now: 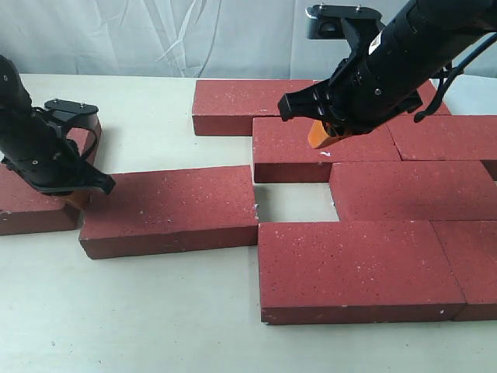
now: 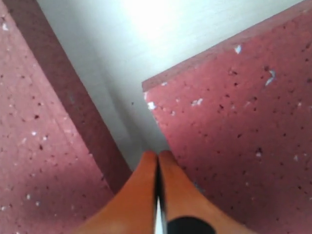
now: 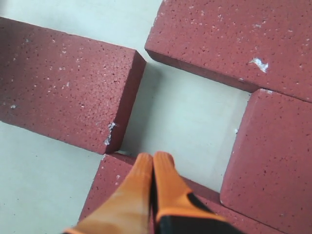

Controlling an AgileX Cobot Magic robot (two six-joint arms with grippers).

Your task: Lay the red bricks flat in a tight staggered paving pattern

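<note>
Pincers both closed and empty, we see: the left pincer (image 1: 80, 199) has its orange fingertips (image 2: 145, 170) pressed together, low at the slot between two of the red bricks (image 1: 357, 268). The right pincer (image 1: 320, 141), likewise pinched shut on nothing, hangs above the paving. Reading the exterior view as a clock, we have a loose brick (image 1: 167, 208) lying flat at 9 o'clock of a square gap (image 1: 295, 202). A far-left brick (image 1: 31, 206) sits further out at 9, partly hidden behind the left pincer. From 12 round to 6 o'clock of the gap, the paved bricks (image 1: 404, 190) lie flat, staggered and touching. Everything rests on the pale worktop (image 1: 155, 326), with a wrinkled white backdrop (image 1: 116, 31) at 12.
</note>
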